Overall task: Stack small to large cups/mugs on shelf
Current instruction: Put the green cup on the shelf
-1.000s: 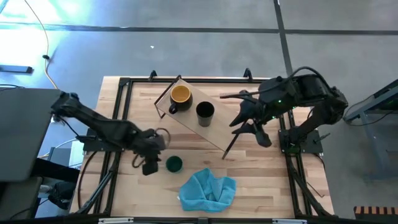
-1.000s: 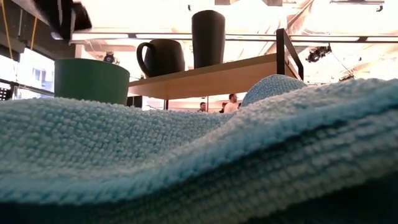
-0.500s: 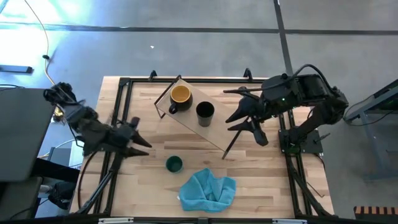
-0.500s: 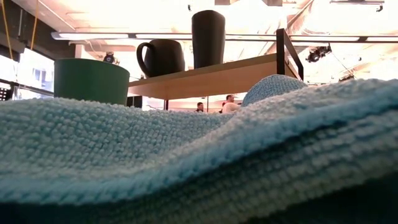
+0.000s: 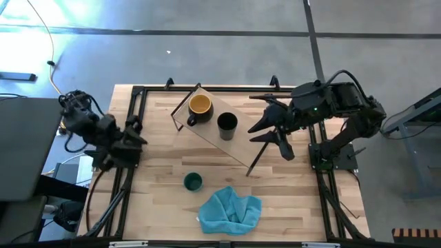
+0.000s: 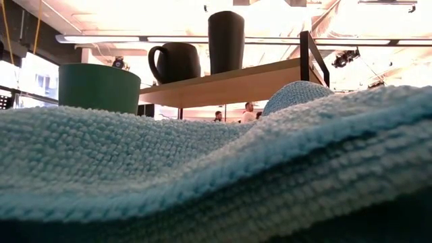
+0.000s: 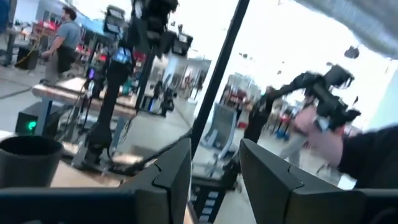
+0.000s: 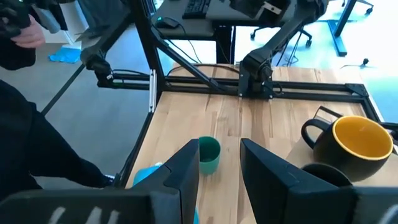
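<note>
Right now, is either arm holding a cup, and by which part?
Nothing is held. Both grippers are open and empty: the left gripper sits at the table's left edge, the right gripper beside the shelf.

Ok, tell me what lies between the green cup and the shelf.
Nothing: in the high view only bare tabletop separates the green cup from the shelf.

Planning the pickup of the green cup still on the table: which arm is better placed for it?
Probably left: the green cup sits nearer the left gripper, which is open and empty; the right gripper hovers by the shelf.
</note>
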You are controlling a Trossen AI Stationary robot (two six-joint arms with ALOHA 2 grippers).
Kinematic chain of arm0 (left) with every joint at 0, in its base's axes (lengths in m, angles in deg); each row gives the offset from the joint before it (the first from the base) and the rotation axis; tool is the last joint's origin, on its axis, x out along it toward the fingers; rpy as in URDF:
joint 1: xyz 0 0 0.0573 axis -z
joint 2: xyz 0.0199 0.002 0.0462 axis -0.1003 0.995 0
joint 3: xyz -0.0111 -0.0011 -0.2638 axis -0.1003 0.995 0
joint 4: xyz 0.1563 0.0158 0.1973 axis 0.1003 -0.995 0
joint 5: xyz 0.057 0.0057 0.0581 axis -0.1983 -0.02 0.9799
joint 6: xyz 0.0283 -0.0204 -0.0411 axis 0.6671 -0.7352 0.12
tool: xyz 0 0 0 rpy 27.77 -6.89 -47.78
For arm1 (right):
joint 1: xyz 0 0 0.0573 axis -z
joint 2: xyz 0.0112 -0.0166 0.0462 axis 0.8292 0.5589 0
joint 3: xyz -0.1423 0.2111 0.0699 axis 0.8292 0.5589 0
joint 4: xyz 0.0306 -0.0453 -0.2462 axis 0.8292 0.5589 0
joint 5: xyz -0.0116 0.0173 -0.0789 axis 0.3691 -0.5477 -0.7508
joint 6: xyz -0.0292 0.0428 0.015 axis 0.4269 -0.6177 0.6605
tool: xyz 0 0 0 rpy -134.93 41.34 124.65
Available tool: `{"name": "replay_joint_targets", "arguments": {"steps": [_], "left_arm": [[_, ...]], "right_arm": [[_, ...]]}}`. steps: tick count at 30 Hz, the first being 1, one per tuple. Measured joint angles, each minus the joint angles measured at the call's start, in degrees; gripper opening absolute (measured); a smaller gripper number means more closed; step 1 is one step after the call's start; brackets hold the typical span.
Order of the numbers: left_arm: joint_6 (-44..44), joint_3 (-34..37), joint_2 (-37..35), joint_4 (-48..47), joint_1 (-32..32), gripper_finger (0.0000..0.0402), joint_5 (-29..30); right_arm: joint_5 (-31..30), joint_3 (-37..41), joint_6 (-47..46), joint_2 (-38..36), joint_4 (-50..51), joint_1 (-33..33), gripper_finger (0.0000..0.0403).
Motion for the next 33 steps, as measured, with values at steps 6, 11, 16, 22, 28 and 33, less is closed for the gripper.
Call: {"name": "replay_joint_targets", "arguments": {"steps": [6, 11, 16, 22, 28, 33], "left_arm": [[-7.69, -0.01, -4.91, 2.55, 0.00, 0.0124, 1.16], [2.65, -0.07, -6.34, 4.35, -0.02, 0.0124, -7.34], [25.32, -0.05, -7.25, -2.82, 0.04, 0.0124, -31.10], [28.46, -0.05, -8.58, -9.31, -0.02, 0.0124, -36.30], [29.80, 0.67, -8.36, -11.51, -0.02, 0.0124, -43.18], [29.66, 4.90, -8.25, -7.66, -0.07, 0.0124, -43.23]], "right_arm": [[-1.67, 0.00, -0.37, 0.00, -0.62, 0.00, 0.0108], [-2.58, 0.00, -0.44, 0.00, -0.11, 0.00, 0.0108], [-2.56, 0.00, -0.44, 0.24, 0.25, 0.00, 0.0108], [-2.86, -0.02, -0.13, 0.68, 0.22, 0.02, 0.0108], [-5.00, -0.02, 1.85, 1.81, -1.05, 0.19, 0.0108], [-5.07, -0.02, 3.12, 3.01, -2.84, 1.64, 0.0108]]}}
